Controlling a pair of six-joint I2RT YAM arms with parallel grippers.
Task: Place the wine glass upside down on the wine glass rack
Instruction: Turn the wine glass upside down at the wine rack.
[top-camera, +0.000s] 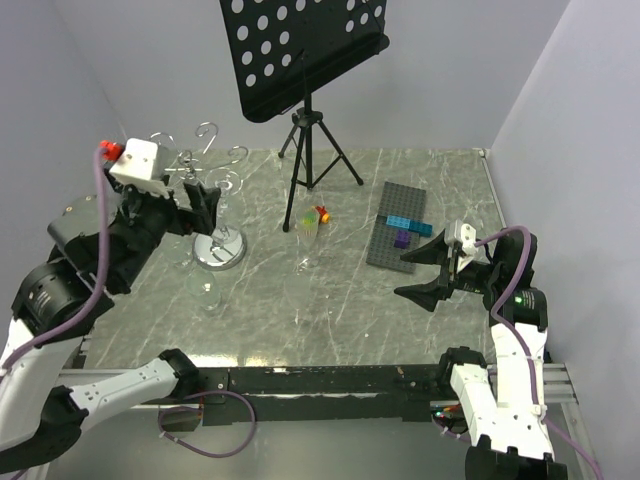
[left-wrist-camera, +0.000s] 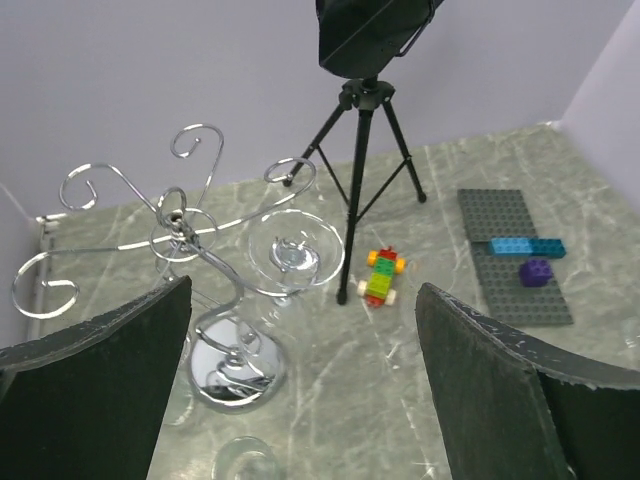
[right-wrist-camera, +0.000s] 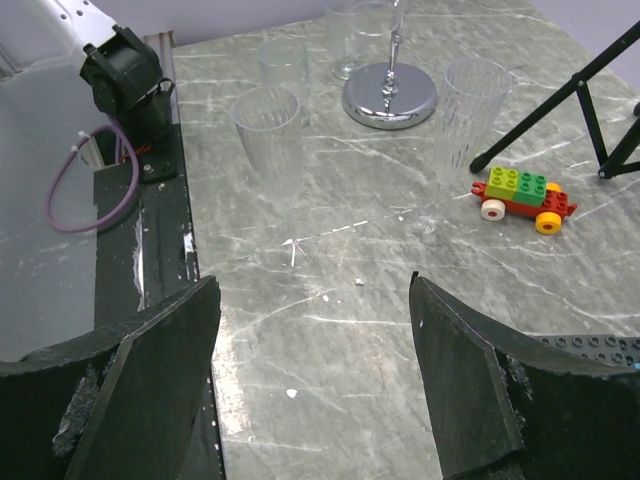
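Observation:
The chrome wine glass rack (left-wrist-camera: 185, 235) stands at the table's left, its mirror base (left-wrist-camera: 238, 362) below and curled hook arms on top; it also shows in the top view (top-camera: 218, 248). A clear wine glass (left-wrist-camera: 296, 252) hangs upside down from one hook arm, its round foot uppermost. My left gripper (left-wrist-camera: 300, 400) is open and empty, above and just near of the rack, its fingers apart from the glass; the top view shows it at the rack (top-camera: 208, 208). My right gripper (top-camera: 420, 273) is open and empty over bare table at the right, also in its own view (right-wrist-camera: 315, 380).
Clear ribbed glasses stand near the rack (right-wrist-camera: 270, 130) (right-wrist-camera: 470, 95) (right-wrist-camera: 283, 62). A toy brick car (right-wrist-camera: 523, 192) lies mid-table. A black tripod music stand (top-camera: 310, 120) is at the back. A grey baseplate (top-camera: 398, 225) with blue and purple bricks lies at the right.

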